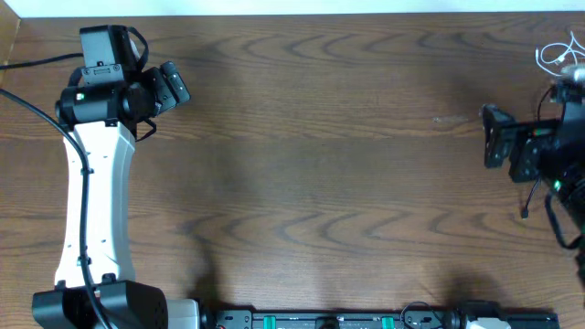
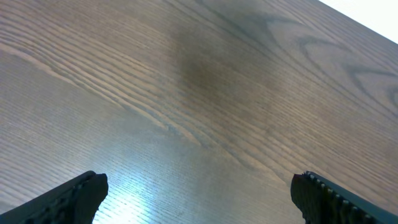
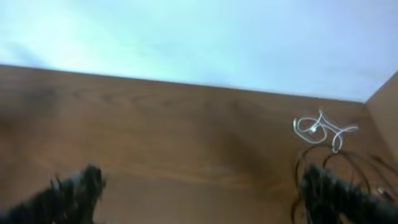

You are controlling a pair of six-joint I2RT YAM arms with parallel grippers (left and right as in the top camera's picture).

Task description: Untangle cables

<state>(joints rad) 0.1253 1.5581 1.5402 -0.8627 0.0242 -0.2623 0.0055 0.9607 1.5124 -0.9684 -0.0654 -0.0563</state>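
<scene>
The white cable (image 1: 556, 57) lies loosely coiled at the table's far right back corner; it also shows in the right wrist view (image 3: 322, 129). Thin black cable loops (image 3: 348, 163) lie just in front of it, beside my right finger; the image is blurred. In the overhead view most of the black cables are hidden by the right arm; one thin black strand (image 1: 530, 196) hangs by it. My right gripper (image 1: 496, 137) (image 3: 202, 193) is open and empty, left of the cables. My left gripper (image 1: 172, 86) (image 2: 199, 199) is open and empty over bare wood at the far left.
The wooden table (image 1: 320, 137) ends at a pale wall at the back (image 3: 199, 37) and a raised wooden side (image 3: 385, 106) on the right. Thick black leads (image 1: 37, 114) run along the left arm. A rail with connectors (image 1: 366, 320) lines the front edge.
</scene>
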